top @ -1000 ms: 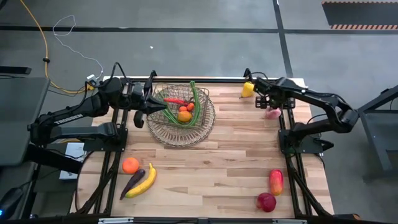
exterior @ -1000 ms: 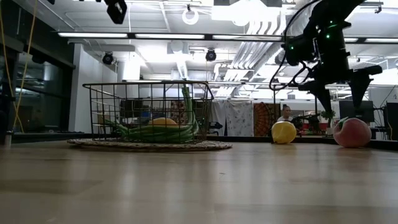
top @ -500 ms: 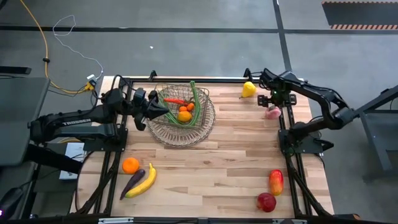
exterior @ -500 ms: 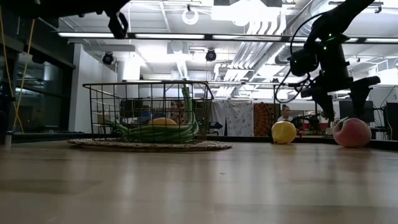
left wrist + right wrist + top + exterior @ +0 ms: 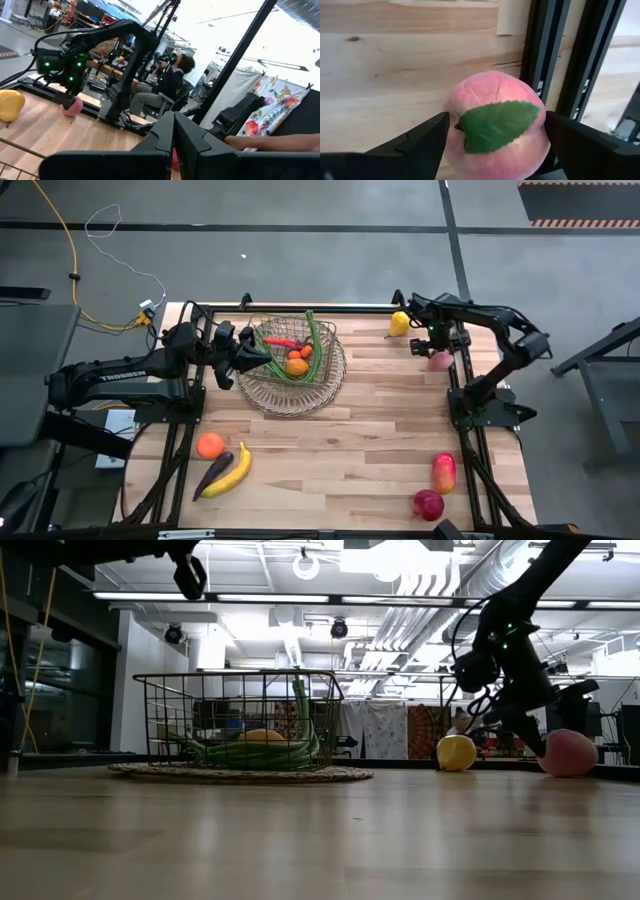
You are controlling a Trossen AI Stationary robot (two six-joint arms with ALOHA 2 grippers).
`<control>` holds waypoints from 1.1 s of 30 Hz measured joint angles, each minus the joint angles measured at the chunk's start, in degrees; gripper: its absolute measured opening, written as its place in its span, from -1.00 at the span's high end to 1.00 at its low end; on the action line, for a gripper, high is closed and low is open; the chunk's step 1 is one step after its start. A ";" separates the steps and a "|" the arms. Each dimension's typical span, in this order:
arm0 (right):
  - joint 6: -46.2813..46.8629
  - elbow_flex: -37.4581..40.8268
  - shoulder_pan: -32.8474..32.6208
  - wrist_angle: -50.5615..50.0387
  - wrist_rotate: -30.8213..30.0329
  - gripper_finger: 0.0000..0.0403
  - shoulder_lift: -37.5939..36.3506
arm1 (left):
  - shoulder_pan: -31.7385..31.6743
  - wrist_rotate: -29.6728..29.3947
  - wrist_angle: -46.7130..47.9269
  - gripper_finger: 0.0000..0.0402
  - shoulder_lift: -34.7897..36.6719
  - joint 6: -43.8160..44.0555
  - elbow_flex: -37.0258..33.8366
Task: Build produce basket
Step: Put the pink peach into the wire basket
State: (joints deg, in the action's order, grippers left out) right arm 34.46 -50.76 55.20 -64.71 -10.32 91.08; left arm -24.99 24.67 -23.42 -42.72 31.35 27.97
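My right gripper is hovering with jaws apart on either side of the pink peach at the bench's far right edge. My left gripper, jaws together, is sitting over the basket rim.

the basket is placed on the counter at the far left, with beans, a chilli and an orange in it. the left hand is positioned over its left rim. a pear lies at the far right, and a peach just beside it, between the right hand's spread fingers. an orange fruit, eggplant and banana lie near left; two apples lie near right.
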 joint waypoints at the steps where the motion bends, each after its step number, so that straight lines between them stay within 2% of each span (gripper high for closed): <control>1: 0.02 0.00 0.00 -0.04 -0.43 -0.58 0.46 | 0.00 0.00 0.00 1.00 0.00 0.00 0.00; 10: 0.02 0.05 -0.21 0.06 -1.53 -0.56 1.02 | -0.02 0.00 0.00 1.00 0.00 0.01 0.00; 21: 0.00 -0.63 -1.50 -2.25 -2.15 -0.23 -0.17 | -0.02 0.02 0.00 1.00 0.00 0.00 0.02; 28: -0.44 -4.36 -2.98 -6.18 -2.96 -0.21 -4.46 | -0.09 0.06 0.00 1.00 0.00 -0.04 0.02; 33: 0.07 -6.55 -5.45 -5.74 -1.02 -0.20 -10.80 | -0.09 0.24 0.00 1.00 0.00 -0.04 0.02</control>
State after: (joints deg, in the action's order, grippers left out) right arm 34.52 -57.31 49.75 -70.45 -11.33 80.28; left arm -25.08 24.91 -23.42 -42.72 31.31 27.99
